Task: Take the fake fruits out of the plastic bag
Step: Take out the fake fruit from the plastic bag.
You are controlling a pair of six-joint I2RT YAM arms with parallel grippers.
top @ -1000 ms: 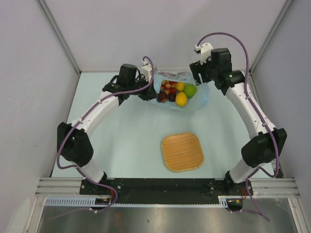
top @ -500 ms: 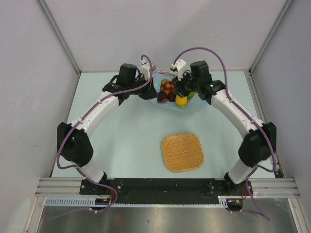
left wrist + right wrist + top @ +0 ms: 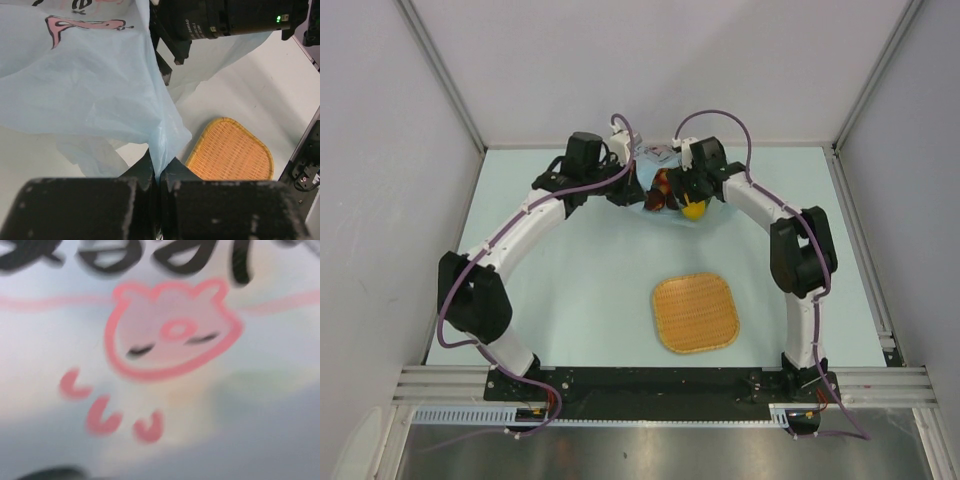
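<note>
The light-blue plastic bag [image 3: 650, 153] lies at the back of the table with fake fruits in its open mouth. A yellow lemon [image 3: 694, 209], two dark red fruits and a red-and-yellow one show; the others are hidden under the right arm. My left gripper [image 3: 632, 190] is shut on the bag's left edge, and the left wrist view shows the film [image 3: 90, 85] pinched between its tips [image 3: 159, 172]. My right gripper [image 3: 678, 195] reaches down over the fruits, its jaws hidden. The right wrist view shows only the bag's blurred pink cartoon print [image 3: 170, 330].
An orange woven square tray [image 3: 695, 312] lies nearer the front, also in the left wrist view [image 3: 235, 155]. The right arm's black wrist [image 3: 225, 20] hangs close above the bag. Walls close in the table on the back and both sides.
The right arm has swung left from the bag's right side to over its mouth, covering the green fruit and most of the others. The left arm has not moved.
</note>
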